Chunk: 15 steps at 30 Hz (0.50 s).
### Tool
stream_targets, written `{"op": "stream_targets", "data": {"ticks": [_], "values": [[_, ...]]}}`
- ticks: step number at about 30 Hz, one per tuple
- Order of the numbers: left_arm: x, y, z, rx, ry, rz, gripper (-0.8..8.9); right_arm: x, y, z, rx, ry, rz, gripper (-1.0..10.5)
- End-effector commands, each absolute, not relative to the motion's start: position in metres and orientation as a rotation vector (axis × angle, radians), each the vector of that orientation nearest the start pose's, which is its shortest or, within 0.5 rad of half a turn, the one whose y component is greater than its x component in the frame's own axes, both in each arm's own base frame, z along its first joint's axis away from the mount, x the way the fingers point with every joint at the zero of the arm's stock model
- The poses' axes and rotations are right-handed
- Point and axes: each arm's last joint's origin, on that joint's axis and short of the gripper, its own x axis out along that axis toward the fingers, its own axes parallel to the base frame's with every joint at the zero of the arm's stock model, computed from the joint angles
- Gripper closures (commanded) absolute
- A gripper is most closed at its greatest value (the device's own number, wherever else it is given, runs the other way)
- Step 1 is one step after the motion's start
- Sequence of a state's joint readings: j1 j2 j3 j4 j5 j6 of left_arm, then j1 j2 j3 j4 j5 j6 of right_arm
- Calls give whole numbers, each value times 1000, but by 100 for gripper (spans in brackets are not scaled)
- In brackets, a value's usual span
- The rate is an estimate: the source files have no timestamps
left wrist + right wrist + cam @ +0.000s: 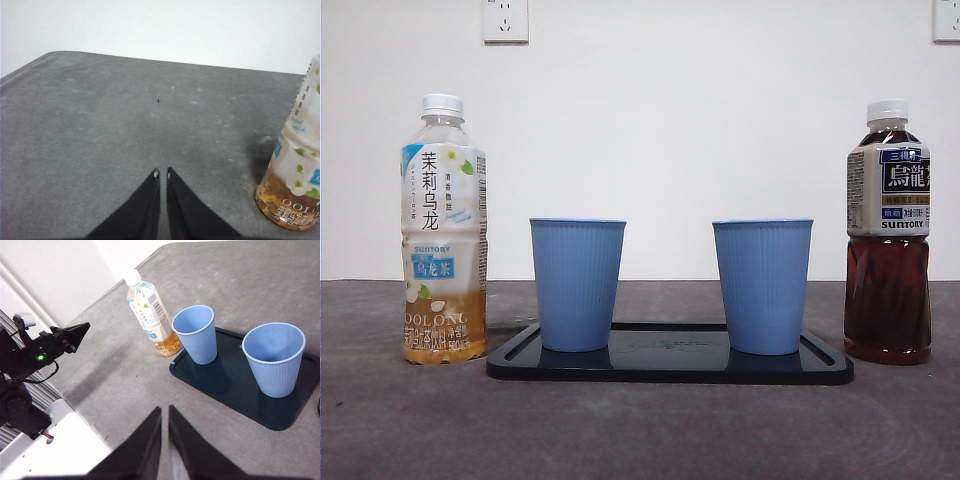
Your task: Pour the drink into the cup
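A: Before you sits a grey, felt-like surface [640, 430] against a plain white wall [720, 120] with two sockets high up; on it lies a dark tray [670, 368] holding two empty blue cups, one on the left [577, 284] and one on the right [762, 286], both upright and well apart.

B: And the drinks?

A: You have two, both capped and upright, standing off the tray; a jasmine oolong bottle [444, 230] just beside its left end, nearly empty, so light and easy to tip; a dark oolong bottle [888, 235] just beside its right end, almost full, so heavy and prone to slosh.

B: Where should you take hold?

A: I judge mid-body, on the label, below the shoulder; thin plastic will dent, and the wrap may be slippery; the caps are still on.

B: The pincers?

A: Your left pincer [162, 173] hangs pressed together above bare surface near the pale bottle; your right pincer [164, 410] is likewise pressed together, high above, holding nothing.
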<state>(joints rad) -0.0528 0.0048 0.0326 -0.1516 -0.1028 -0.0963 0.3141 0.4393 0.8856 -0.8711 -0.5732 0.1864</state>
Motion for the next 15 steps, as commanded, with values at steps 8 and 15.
{"op": "stream_targets", "data": {"ticks": [8,15], "values": [[96,-2,154,-92,126,60,794,52,31,343,165,455,781,928],[96,-2,154,-92,126,60,794,69,20,318,100,311,502,928]]}}
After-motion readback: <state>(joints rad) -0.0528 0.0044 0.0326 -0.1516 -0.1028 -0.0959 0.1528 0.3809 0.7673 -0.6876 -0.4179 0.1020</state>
